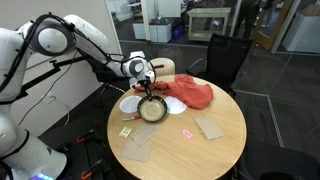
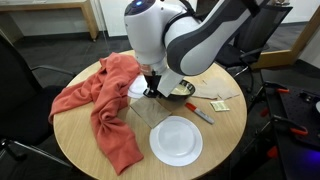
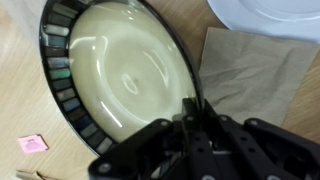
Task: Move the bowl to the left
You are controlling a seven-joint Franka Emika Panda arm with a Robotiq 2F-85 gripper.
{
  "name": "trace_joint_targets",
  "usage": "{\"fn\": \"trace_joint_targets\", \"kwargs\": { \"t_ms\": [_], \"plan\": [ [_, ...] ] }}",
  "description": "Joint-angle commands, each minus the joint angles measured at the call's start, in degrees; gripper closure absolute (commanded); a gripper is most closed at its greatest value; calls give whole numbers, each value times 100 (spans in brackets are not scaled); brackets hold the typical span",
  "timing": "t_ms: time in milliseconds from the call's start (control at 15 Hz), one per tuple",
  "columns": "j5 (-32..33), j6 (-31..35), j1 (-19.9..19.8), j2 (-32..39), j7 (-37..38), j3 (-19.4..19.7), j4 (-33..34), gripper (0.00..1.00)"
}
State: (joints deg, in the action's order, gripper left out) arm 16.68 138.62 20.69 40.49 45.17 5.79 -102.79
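The bowl [image 3: 120, 70] has a dark rim and a pale beige-yellow inside and fills the wrist view. My gripper [image 3: 188, 112] is shut on its right rim, one finger inside and one outside. In an exterior view the bowl [image 1: 152, 110] sits on the round wooden table [image 1: 215, 155] beside the red cloth, with the gripper [image 1: 148, 93] coming down on its far edge. In an exterior view the arm hides most of the bowl [image 2: 184, 90]; only part shows right of the gripper [image 2: 155, 93].
A red cloth [image 1: 190, 93] [image 2: 105, 105] lies next to the bowl. White plates [image 1: 131, 103] [image 2: 175, 140] [image 3: 270, 15], brown napkins [image 1: 210, 127] [image 3: 245, 75], a pink packet [image 3: 32, 144] and a pen [image 2: 200, 115] lie on the table. Chairs stand around it.
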Motion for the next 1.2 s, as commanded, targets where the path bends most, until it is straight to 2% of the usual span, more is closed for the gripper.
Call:
{"fn": "trace_joint_targets", "kwargs": {
  "t_ms": [0,267,533,600,1133],
  "plan": [
    [126,-247,161,15,114,143,183,63],
    [182,-177,219,-108,141,164,145,34],
    [155,-121,204,-550,147,152,-208,4],
    [132,-129,170,-716,102,124,-346,0],
    [166,-94,-27,-1856,77,-4,-1290,0]
  ]
}}
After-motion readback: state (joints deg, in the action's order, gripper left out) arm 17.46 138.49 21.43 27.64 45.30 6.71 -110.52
